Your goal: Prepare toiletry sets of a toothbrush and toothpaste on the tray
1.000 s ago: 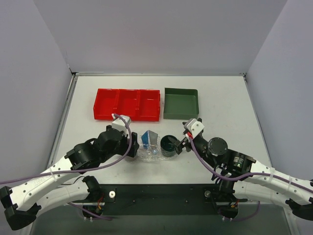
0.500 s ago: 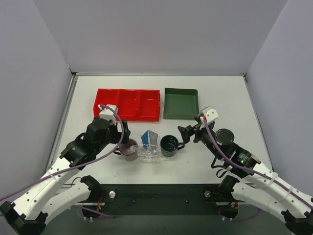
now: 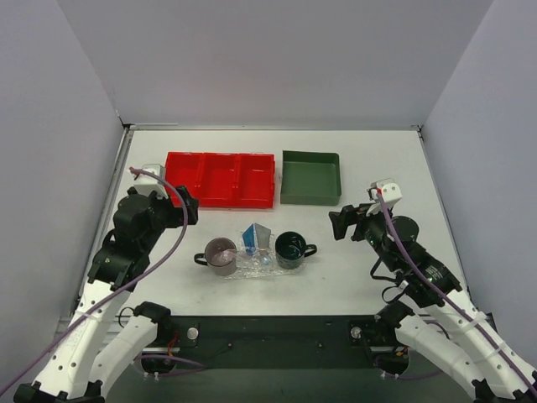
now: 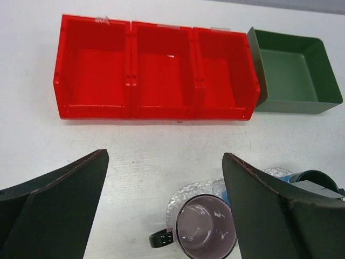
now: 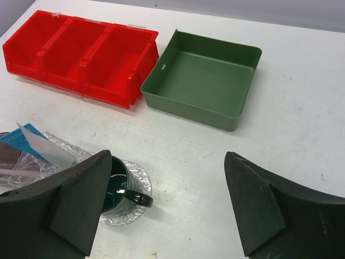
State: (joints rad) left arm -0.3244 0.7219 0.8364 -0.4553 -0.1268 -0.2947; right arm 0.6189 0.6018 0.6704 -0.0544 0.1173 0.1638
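Both the left claw [image 4: 164, 159] and the right claw [image 5: 168, 156] hang empty with jaws wide apart, the tray [image 3: 252, 271] between them holding what seems the toothbrush [image 3: 251, 241] and toothpaste [image 3: 263, 234], propped between a grey cup [image 3: 221, 254] and a green cup [image 3: 291, 246], which a careless reach could topple.

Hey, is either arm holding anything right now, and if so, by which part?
Nothing is held. The left gripper and right gripper both show open, empty jaws, apart from the tray.
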